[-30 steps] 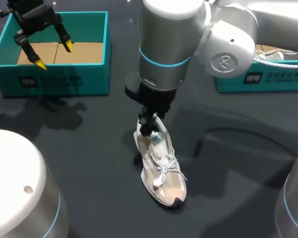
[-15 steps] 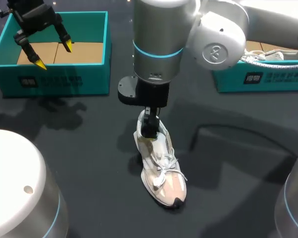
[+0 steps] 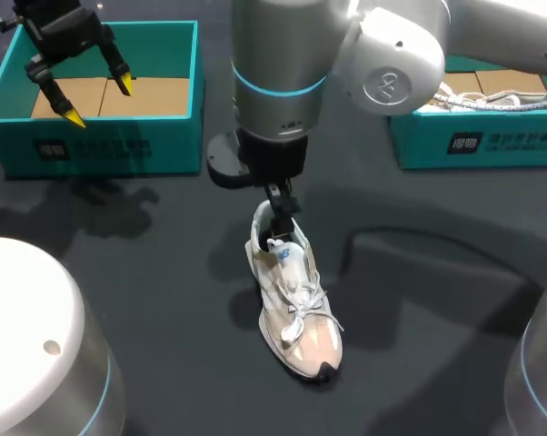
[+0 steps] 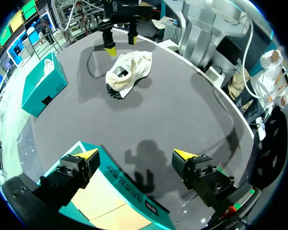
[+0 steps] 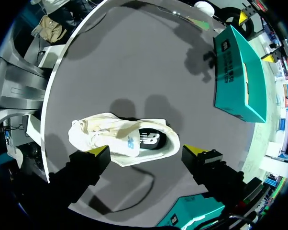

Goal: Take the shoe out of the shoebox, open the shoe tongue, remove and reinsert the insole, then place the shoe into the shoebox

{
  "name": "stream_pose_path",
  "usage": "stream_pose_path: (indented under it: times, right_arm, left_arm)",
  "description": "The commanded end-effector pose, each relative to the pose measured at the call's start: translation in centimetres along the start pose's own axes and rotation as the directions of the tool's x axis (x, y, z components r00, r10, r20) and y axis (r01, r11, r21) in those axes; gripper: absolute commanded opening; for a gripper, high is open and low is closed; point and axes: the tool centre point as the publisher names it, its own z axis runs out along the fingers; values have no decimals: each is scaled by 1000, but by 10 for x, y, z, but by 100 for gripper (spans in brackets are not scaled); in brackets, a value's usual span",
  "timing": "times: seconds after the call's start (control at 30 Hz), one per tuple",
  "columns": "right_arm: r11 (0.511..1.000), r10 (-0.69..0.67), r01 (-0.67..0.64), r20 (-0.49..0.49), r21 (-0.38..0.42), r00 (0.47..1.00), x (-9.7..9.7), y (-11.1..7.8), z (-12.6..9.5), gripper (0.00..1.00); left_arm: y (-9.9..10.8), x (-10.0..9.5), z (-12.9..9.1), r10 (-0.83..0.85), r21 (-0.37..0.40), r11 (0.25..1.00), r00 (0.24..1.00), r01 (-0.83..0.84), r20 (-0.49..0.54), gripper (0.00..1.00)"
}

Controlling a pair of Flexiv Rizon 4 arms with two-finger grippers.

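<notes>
Prob. at the tongue [image 5: 128,143] step, w/ right end effector [image 5: 148,151] spread wide & empty directly over shoe [image 5: 98,134] on worktop [image 5: 134,62] — next likely calls for dropping & pinching tongue — left end effector [image 4: 137,154] wide too, above shoebox [image 4: 110,191].

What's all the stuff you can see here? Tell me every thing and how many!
white laced sneaker: one, white with a dark toe tip, on the middle of the table, outside both boxes.
left teal cardboard shoebox: one, teal with a brown floor, at the far left of the table, open, nothing seen inside.
right teal cardboard shoebox: one, teal, at the far right, open.
white laced thing: one, white, inside the right box, perhaps a second shoe.
dark grey table: one, under everything.
left gripper: one, black with yellow tips, open, over the left box.
right gripper: one, black with yellow tips, open, over the sneaker's heel end.
</notes>
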Motion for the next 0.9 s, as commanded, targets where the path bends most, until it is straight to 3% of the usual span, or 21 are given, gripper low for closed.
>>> stream_pose_path:
  times: [0.03,0.27,0.9]
  right_arm:
    - [999,3,-3,12,41,1000,-10,1,12,100]
    - [999,-17,16,23,42,1000,-31,-5,32,100]
    - [996,-93,93,51,3,994,-54,-18,80,100]
  left_arm:
    - [0,0,-1,0,-1,1000,1000,0,-2,100]
    - [0,0,-1,0,-1,1000,1000,0,-2,100]
    - [0,0,-1,0,-1,1000,1000,0,-2,100]
